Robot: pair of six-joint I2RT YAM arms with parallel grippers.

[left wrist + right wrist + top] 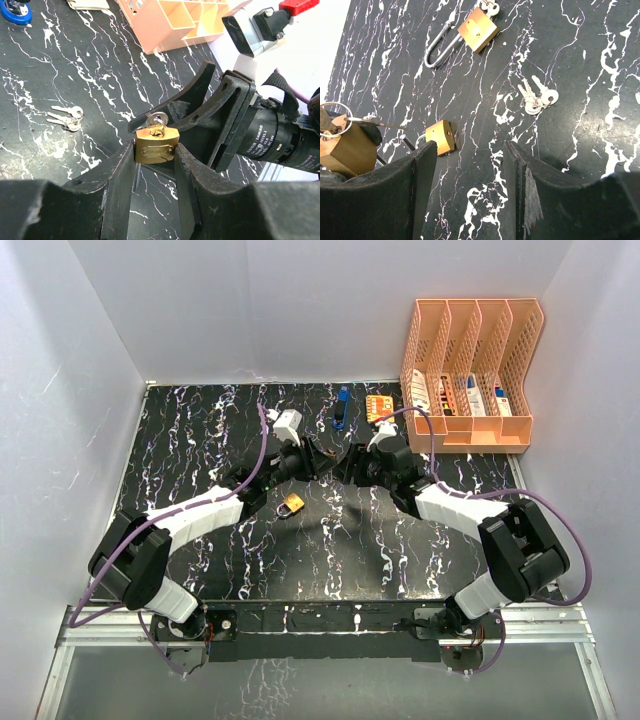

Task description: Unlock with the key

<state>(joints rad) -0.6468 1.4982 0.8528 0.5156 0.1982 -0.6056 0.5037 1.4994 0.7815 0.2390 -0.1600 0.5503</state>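
My left gripper is shut on a small brass padlock and holds it above the table. A silver key on a ring sits at the padlock's top. My right gripper is open and empty; its fingers stand just beyond the key without closing on it. In the right wrist view the held padlock and its key ring show at the left edge. In the top view both grippers, the left and the right, meet at the table's middle.
A long-shackled brass padlock, a smaller padlock and loose keys lie on the black marbled table. One padlock shows from above. An orange file organizer stands at the back right, with a blue item and an orange item near it.
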